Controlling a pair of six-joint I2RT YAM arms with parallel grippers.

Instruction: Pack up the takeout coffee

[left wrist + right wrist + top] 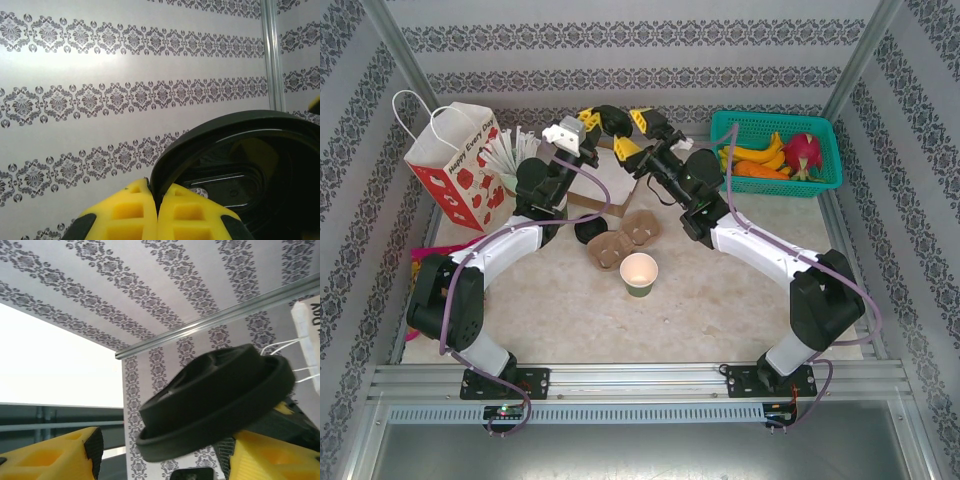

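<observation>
Two grippers share your black lid (220, 395): the left gripper (157, 200) pinches its rim, while the right gripper (165, 452) stands spread either side of it. This is likely a handover for a better capping hold. The green cup (639, 273), lidless with a cream inside, stands on the table (570, 310) below both grippers, on their near side.

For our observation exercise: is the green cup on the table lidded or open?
Open: the green cup shows its bare cream inside; the black lid is pinched in the left gripper.
</observation>
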